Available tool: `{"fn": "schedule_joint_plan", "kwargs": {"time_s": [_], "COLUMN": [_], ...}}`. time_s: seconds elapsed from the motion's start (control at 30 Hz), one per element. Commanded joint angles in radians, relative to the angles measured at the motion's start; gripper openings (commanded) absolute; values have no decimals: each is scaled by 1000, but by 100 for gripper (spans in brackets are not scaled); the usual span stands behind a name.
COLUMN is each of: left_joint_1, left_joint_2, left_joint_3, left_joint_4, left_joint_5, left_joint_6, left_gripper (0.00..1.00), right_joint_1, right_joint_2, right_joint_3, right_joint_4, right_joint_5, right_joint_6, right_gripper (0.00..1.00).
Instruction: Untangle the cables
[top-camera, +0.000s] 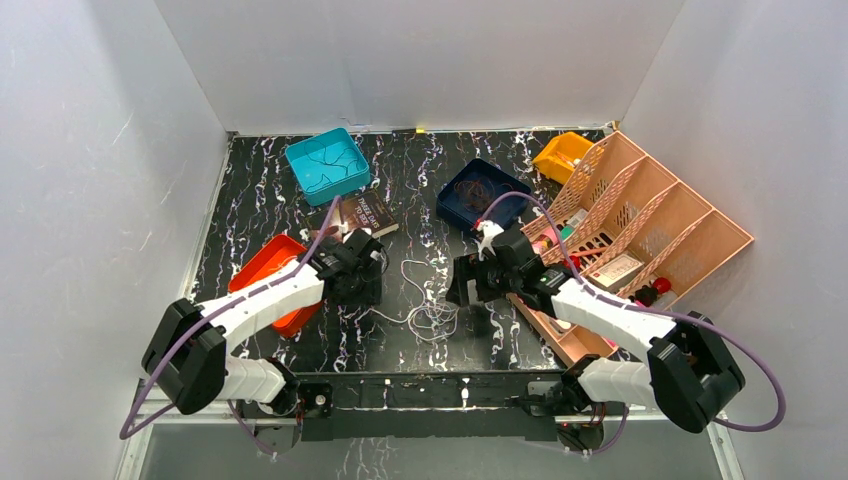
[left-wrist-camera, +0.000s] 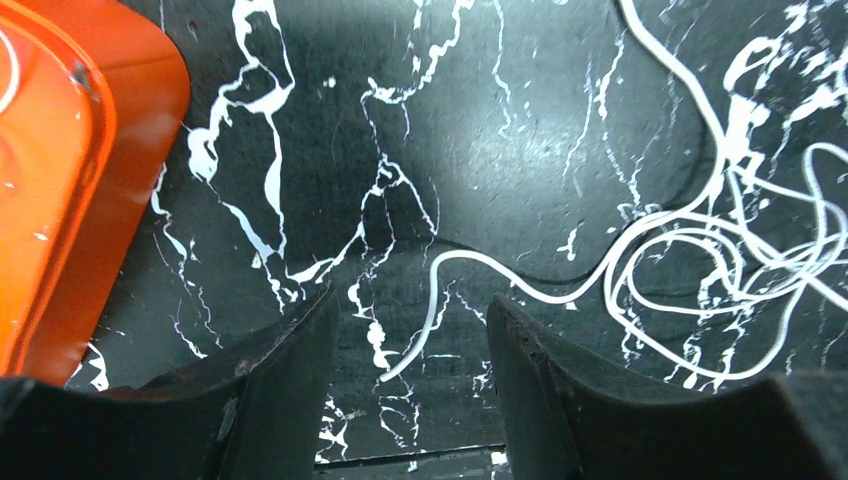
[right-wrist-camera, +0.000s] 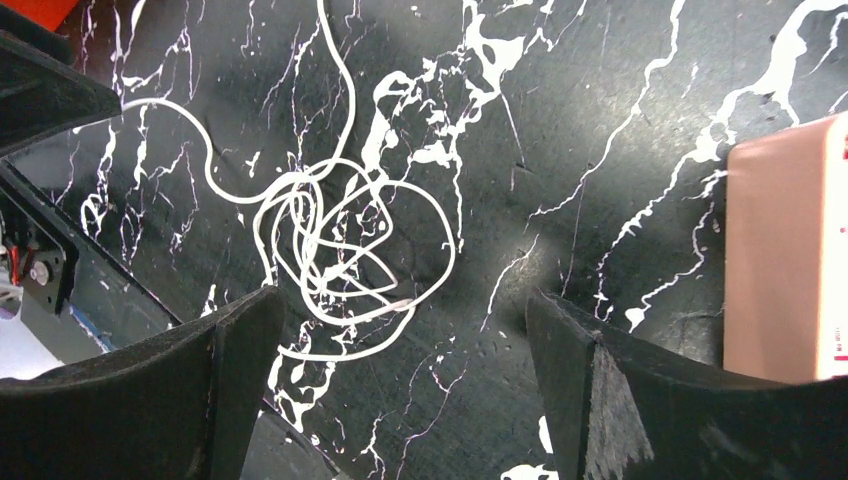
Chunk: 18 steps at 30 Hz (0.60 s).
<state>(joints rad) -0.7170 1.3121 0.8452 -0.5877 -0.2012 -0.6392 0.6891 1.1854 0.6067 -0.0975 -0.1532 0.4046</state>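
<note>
From the top cam, the tangle of thin whitish cables (top-camera: 430, 318) is lying on the black marble-look table (top-camera: 250, 200) pretty much dead centre between my two arms, with one loose strand trailing up and left toward my left pincer (top-camera: 362, 288). That one's pointed down at the table just beside the flat orange plastic tray (top-camera: 262, 265). My right pincer (top-camera: 472, 300) hangs on the other side of the tangle, close to the peach slotted plastic organizer (top-camera: 722, 232). Further back there's a teal plastic bin (top-camera: 315, 141), a dark blue bin (top-camera: 456, 178), a small yellow bin (top-camera: 560, 158) and a dark book (top-camera: 368, 213). Left wrist cam: my fingers (left-wrist-camera: 270, 390) are roughly halfway apart. The free end of one white strand lies flat on the table right in the gap, touching neither finger as far as I can see, so nothing's gripped. The knotty bit sits off to the right, the orange tray to the left. Right wrist cam: jaws spread really wide, holding nothing, part of the tangle between them. The tangle sits just off the finger on the left of that view, and a corner of the peach organizer pokes in at the right edge.
</note>
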Motion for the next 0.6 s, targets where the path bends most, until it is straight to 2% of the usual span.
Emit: {"fn": "schedule_joint_plan", "kwargs": {"time_s": [0.0, 0.2, 0.47, 0.57], "left_joint_1": [-5, -5, -6, -5], "left_joint_2": [-12, 8, 34, 44], "left_joint_3": [-32, -52, -70, -69], "left_joint_4": [-41, 4, 53, 56], "left_joint_5": [52, 82, 114, 117], "left_joint_6": [0, 16, 28, 33], "left_gripper": [54, 52, 44, 37], "right_joint_1": [-1, -1, 0, 0], "right_joint_2": [23, 41, 45, 49], "right_joint_3": [12, 5, 2, 2], "right_joint_4": [46, 68, 79, 82], "right_joint_5": [-49, -83, -99, -104], "right_joint_6": [-12, -2, 4, 6], "right_gripper": [98, 98, 98, 98]}}
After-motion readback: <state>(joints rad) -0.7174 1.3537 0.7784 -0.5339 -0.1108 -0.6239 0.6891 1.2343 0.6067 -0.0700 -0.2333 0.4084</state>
